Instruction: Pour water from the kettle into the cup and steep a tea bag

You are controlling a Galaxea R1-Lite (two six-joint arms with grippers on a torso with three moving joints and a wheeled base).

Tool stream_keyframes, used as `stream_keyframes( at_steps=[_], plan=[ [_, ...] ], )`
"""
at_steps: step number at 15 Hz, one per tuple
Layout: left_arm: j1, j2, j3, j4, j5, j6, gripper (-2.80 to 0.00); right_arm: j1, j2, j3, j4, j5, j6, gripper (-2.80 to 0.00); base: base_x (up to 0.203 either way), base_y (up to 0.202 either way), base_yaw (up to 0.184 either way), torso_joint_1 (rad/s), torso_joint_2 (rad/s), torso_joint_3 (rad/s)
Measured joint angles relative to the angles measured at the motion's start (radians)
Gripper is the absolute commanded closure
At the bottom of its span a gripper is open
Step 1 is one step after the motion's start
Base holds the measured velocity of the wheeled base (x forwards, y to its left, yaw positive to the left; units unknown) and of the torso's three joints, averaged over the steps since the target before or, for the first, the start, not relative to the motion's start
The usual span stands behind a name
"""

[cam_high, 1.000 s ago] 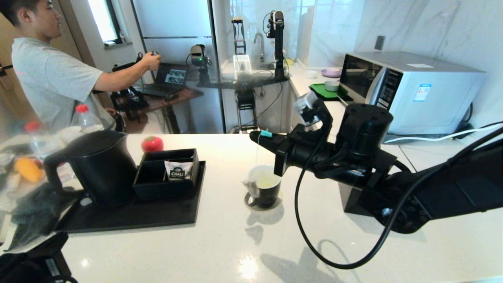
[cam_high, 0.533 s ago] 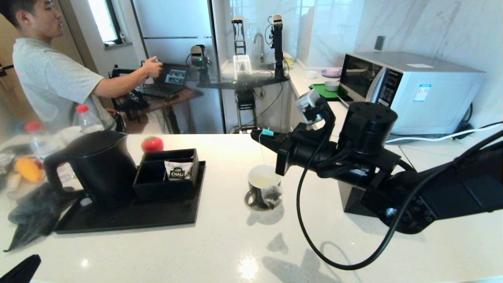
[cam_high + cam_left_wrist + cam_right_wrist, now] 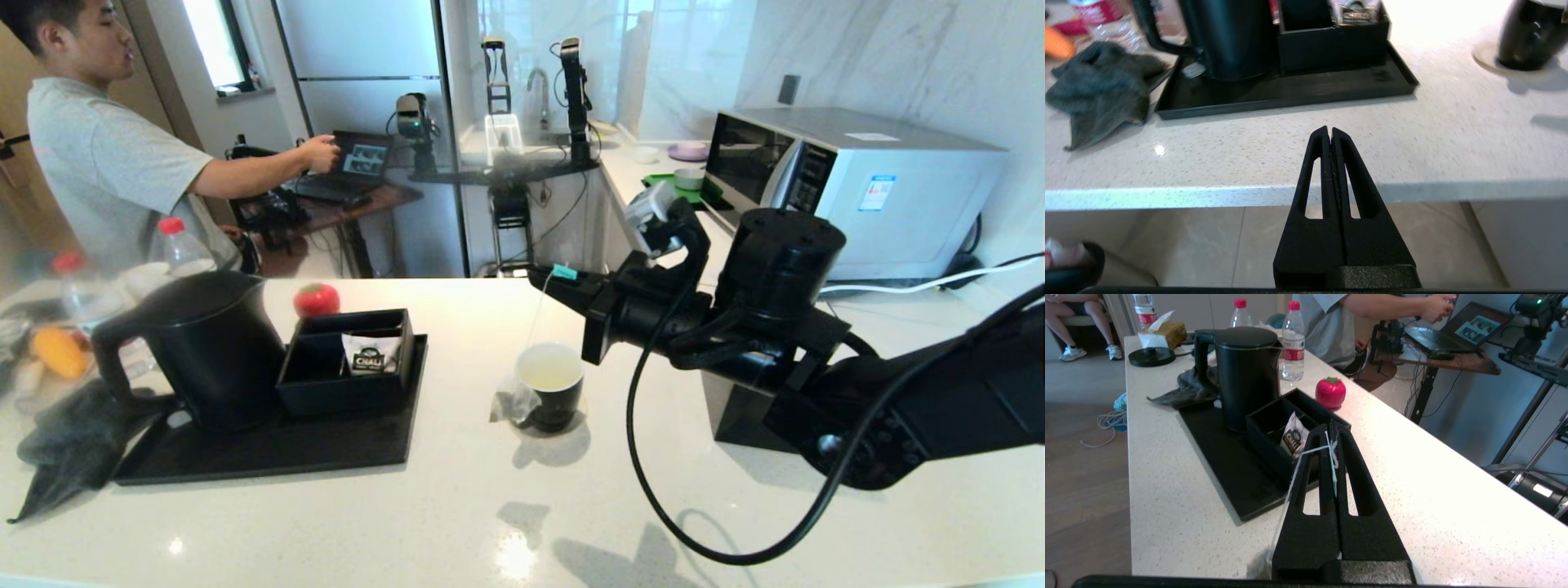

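From the head view, your right end effector [image 3: 545,280] is pinched shut on the tag of the tea bag [image 3: 513,402], held above the cup [image 3: 550,396] and toward the worktop's far edge. The string [image 3: 537,317] runs down from the tag, slanting toward the kettle's side, so the bag hangs outside the cup, against its outer wall on the kettle [image 3: 200,349] side, low near the worktop [image 3: 457,523]. The pale water [image 3: 549,377] sits inside, untouched by the bag. I judge you need the bag raised above the rim and carried away from the kettle, over the opening.

In the left wrist view, your left end effector [image 3: 1330,132] is pressed together and empty, off the worktop's near edge, well apart from the cup [image 3: 1529,34].

In the right wrist view, the right end effector [image 3: 1332,428] grips the string [image 3: 1289,486] between closed fingers; the string trails back beneath it, and the kettle [image 3: 1245,371] stands ahead on the black tray [image 3: 1216,457].
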Motion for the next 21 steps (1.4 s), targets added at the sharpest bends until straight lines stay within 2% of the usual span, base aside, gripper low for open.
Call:
stream_keyframes(
  at_steps=[3,9,17,21],
  plan=[
    [0.003,-0.069,0.004,0.014,-0.014,0.015,0.0,-0.002,-0.012,0.012,0.0,0.001,0.0,0.0,0.0,0.0,0.0,0.0,0.0,0.0],
    [0.003,-0.094,0.005,0.014,-0.014,0.014,0.0,-0.033,-0.008,-0.01,0.004,0.005,0.007,0.0,0.0,0.0,0.0,0.0,0.0,0.0],
    [0.003,-0.094,0.005,0.014,-0.014,0.012,0.0,-0.048,0.053,-0.205,0.085,0.005,0.009,0.0,0.0,0.0,0.0,0.0,0.0,0.0],
    [0.003,-0.094,0.005,0.014,-0.014,0.011,0.0,-0.052,0.098,-0.231,0.096,0.003,0.005,0.0,0.0,0.0,0.0,0.0,0.0,0.0]
  ],
)
